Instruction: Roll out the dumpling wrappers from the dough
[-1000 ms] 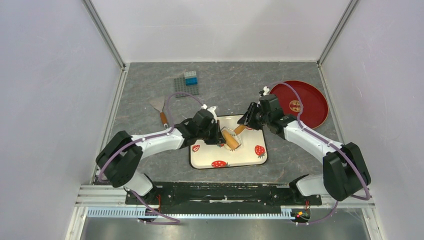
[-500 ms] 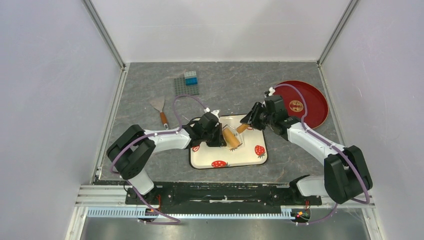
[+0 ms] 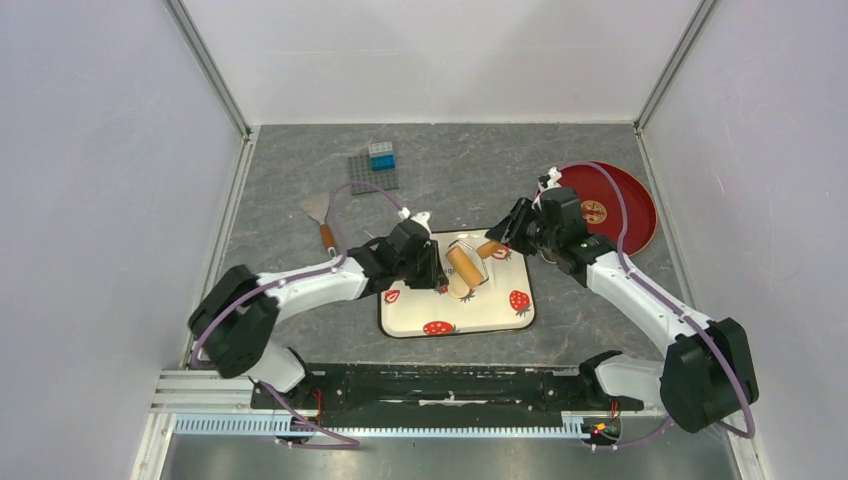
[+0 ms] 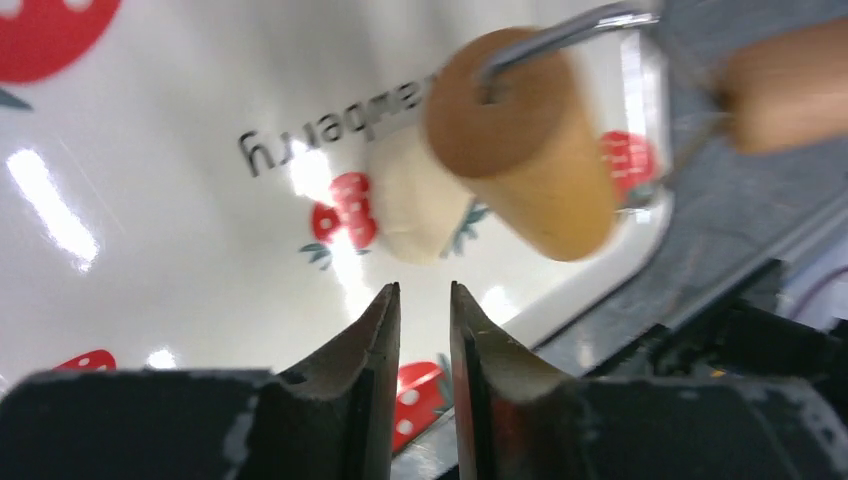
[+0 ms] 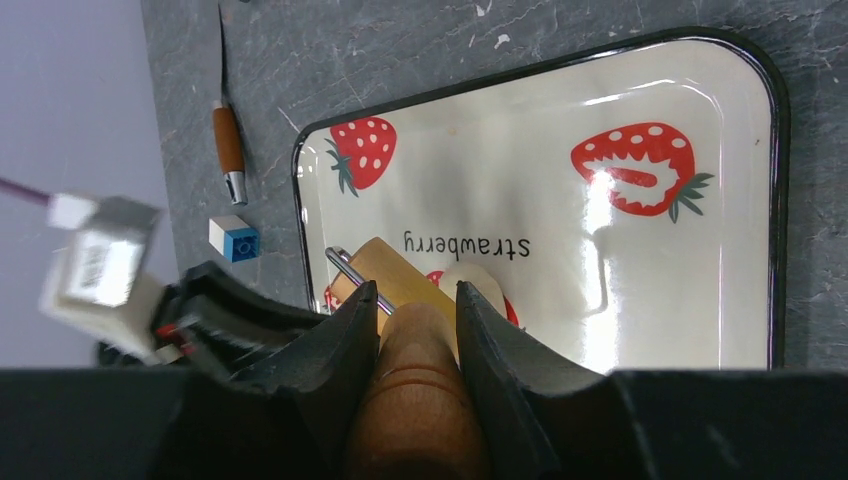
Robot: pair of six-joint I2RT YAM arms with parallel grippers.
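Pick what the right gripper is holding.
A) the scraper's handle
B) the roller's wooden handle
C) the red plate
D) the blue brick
B: in the right wrist view, the right gripper is clamped on the roller by its wooden handle, above the strawberry tray.

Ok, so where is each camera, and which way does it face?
Top external: above and behind the bases, looking down; both arms, left gripper and right gripper show.
Left wrist: on that wrist, looking low across the tray at dough and roller; own fingers show.
Right wrist: on that wrist, looking down the roller's handle onto the tray; own fingers show.
All share tray and roller.
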